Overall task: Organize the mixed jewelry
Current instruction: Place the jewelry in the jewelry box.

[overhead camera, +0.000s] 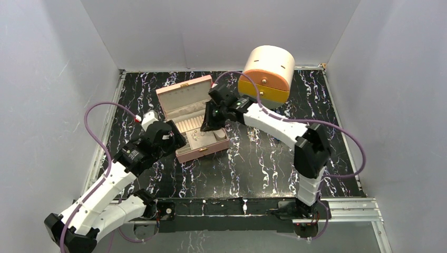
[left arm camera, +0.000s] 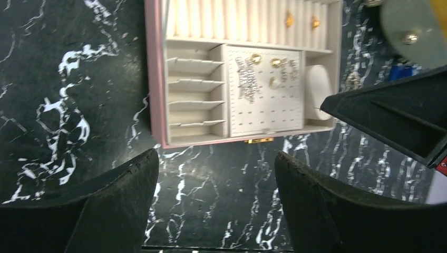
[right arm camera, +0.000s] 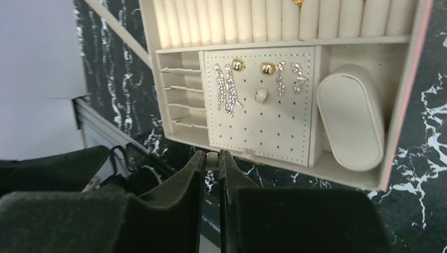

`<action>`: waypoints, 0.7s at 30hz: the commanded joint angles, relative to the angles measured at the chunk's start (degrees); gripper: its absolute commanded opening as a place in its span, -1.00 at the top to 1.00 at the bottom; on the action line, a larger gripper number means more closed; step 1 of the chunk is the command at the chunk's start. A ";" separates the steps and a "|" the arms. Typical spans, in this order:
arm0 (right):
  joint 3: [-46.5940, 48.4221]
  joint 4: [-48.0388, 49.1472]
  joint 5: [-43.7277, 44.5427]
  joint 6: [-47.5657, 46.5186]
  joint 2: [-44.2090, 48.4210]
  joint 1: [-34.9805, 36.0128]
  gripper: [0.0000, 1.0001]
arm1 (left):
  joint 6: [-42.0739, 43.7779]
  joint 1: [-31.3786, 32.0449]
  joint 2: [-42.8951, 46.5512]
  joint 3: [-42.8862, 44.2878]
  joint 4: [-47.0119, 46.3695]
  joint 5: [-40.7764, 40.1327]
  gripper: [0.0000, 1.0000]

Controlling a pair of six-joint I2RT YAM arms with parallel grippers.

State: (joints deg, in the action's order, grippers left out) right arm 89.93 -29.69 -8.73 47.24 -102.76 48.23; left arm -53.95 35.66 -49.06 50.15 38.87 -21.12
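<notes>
Tiny gold and glittering silver jewelry pieces (right arm camera: 238, 65) pinned on cream perforated panel (right arm camera: 263, 124) of open pink box (right arm camera: 416, 63), twelve o'clock from right gripper (right arm camera: 212, 165), pinched narrow on tiny pale stud (right arm camera: 212, 158). Left gripper (left arm camera: 216, 158) spread wide at box's six o'clock.

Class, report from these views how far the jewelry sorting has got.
Done: gold studs and sparkly drop earrings sit on the earring panel of the pink jewelry box, two gold rings in its ring rolls. In hand: the right gripper pinches a small pale piece; the left gripper hangs open, empty. Left: a glinting piece lies on the table beside the box.
</notes>
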 commanded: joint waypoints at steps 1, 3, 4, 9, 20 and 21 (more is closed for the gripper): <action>8.17 -6.17 5.87 -4.17 -4.80 2.48 0.71 | 0.99 -0.70 1.31 -2.18 2.42 -3.46 -0.54; 10.65 -7.02 6.64 -4.70 -7.10 3.18 0.71 | 2.17 -1.16 0.60 -2.99 1.50 -2.37 -0.54; 11.71 -7.26 6.93 -4.89 -8.12 3.41 0.71 | 2.84 -1.57 -0.01 -3.43 1.12 -1.62 -0.54; 16.07 -8.45 8.40 -6.37 -12.11 4.24 0.71 | 6.62 -6.03 -3.80 -3.66 -0.78 4.38 -0.54; 23.47 -13.52 12.26 -11.11 -18.63 5.30 0.72 | 7.25 -6.21 -4.86 -4.10 0.62 1.51 -0.54; 24.09 -14.17 12.78 -11.61 -19.15 5.60 0.72 | 6.79 -6.22 -5.09 -3.90 1.89 0.10 -0.54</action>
State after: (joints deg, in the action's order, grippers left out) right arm 109.71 -40.77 0.73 38.76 -120.55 52.69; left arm -46.87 29.74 -54.17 46.30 37.39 -16.51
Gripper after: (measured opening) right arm 0.206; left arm 0.771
